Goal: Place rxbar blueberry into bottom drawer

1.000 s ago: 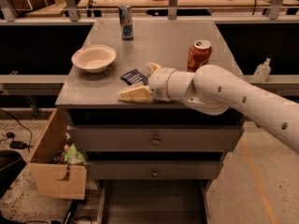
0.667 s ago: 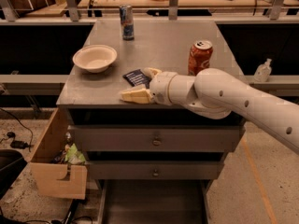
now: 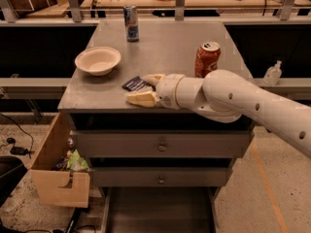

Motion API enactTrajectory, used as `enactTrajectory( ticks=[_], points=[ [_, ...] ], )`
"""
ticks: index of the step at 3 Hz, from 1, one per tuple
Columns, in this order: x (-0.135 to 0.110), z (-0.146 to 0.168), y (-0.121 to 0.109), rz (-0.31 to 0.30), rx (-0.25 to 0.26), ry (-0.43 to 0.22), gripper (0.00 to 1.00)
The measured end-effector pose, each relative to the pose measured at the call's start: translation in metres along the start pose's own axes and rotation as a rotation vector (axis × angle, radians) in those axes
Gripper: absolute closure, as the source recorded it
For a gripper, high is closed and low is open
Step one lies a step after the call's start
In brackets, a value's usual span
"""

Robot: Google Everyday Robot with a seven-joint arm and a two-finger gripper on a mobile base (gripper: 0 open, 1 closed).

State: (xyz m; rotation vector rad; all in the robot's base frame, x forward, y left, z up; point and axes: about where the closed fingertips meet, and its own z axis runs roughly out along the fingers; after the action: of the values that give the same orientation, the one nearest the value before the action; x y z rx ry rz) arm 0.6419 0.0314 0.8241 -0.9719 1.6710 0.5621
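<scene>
The rxbar blueberry point(image 3: 134, 85), a small flat dark navy bar, lies on the grey cabinet top point(image 3: 165, 42) near its front edge. My gripper point(image 3: 141, 88) reaches in from the right, low over the top, with one cream finger point(image 3: 153, 78) behind the bar and the other point(image 3: 141, 99) in front of it. The fingers stand apart around the bar's right end and are closing. The bottom drawer point(image 3: 158, 211) is pulled out at the cabinet's foot, a wide grey tray.
A white bowl point(image 3: 97, 60) sits at the left of the top. An orange can point(image 3: 207, 58) stands behind my arm. A tall blue can point(image 3: 130, 23) stands at the back. Two knobbed drawers point(image 3: 160, 143) are shut. A cardboard box point(image 3: 57, 171) stands at the lower left.
My gripper has partly closed around the bar. The bar has shifted slightly left on the top.
</scene>
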Motion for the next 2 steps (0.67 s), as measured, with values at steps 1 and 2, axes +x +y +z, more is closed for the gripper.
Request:
enactTrajectory(
  ticks=[1,2],
  points=[
    [-0.0026,-0.0007,-0.0001,0.000,0.000,0.000,1.00],
    [-0.0030,-0.0008,-0.0002,0.000,0.000,0.000,1.00]
  ],
)
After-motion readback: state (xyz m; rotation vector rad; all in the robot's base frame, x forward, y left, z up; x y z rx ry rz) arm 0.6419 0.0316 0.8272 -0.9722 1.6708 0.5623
